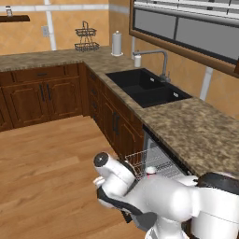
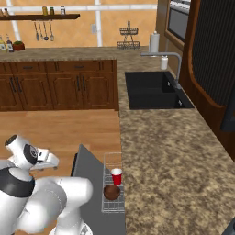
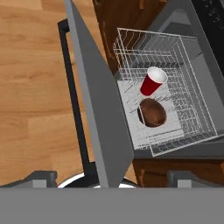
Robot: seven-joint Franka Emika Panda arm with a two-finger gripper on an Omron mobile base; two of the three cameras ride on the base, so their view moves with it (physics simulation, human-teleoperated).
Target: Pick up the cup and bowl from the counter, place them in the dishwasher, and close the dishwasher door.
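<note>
The dishwasher [image 3: 175, 26] stands open with its white wire rack [image 3: 192, 113] pulled out. In the rack, the red cup [image 3: 152, 82] stands upright and the dark-brown bowl [image 3: 152, 113] sits just beside it. From the right base view the cup [image 2: 116, 176] and the bowl [image 2: 111, 192] lie below the counter [image 2: 174, 151] edge. The grey dishwasher door [image 3: 94, 100] is partly raised, its dark bar handle [image 3: 72, 87] on the floor side. My gripper [image 3: 112, 178] is open, its fingertips wide apart on either side of the door's near edge, holding nothing.
A black sink [image 1: 144, 88] with a faucet [image 1: 161, 60] and a white canister [image 1: 137, 60] lies further along the counter [image 1: 205, 126]. A paper towel roll [image 1: 116, 43] and a wire basket [image 1: 86, 39] stand at the corner. Wooden floor [image 1: 46, 163] spreads left of the door.
</note>
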